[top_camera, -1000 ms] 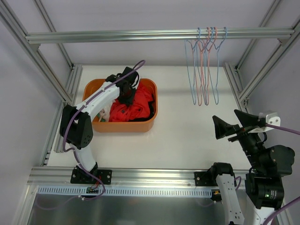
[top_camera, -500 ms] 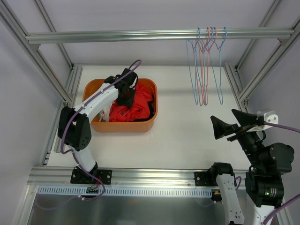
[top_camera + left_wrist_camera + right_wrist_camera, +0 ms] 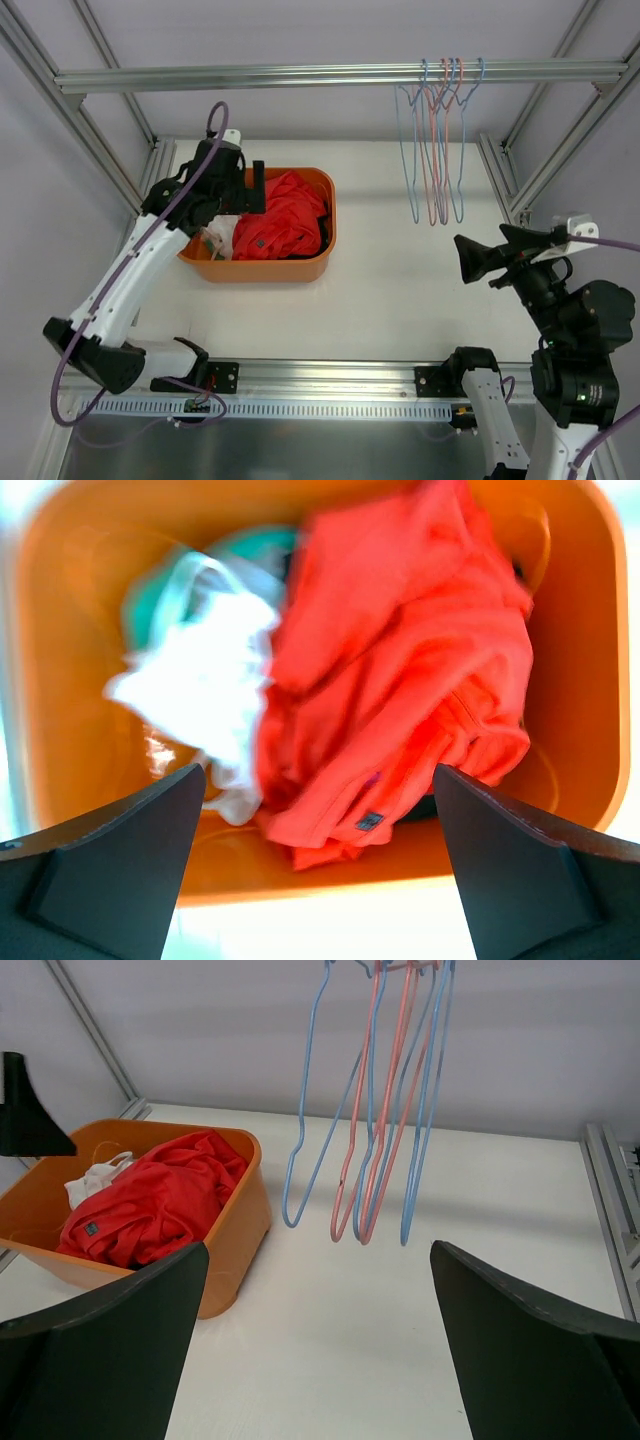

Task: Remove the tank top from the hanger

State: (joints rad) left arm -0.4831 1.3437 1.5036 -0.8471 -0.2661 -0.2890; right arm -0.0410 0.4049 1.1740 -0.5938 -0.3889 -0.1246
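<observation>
- My left pincer (image 3: 318, 770) hangs with its jaws wide apart and nothing between them.
- Directly below it lies the red tank top (image 3: 400, 680), crumpled in the orange bin (image 3: 590, 630). A white garment (image 3: 200, 680) is bunched up against the tank top's left side.
- My right pincer (image 3: 318, 1250) is also spread apart and empty. The hangers (image 3: 375, 1110) dangle ahead of and above it from the rail (image 3: 300, 75), well out of its reach and over the bare desk (image 3: 400, 1360).
- Every hanger looks bare, so I judge the tank top is off and the task is nearly finished.
- The cloth looks light, soft and limp. It should fold and drape wherever I lift it, and it may drag its neighbour along.
- If I must take hold again, I'd pinch a raised fold near the top of the heap, away from the white garment.
</observation>
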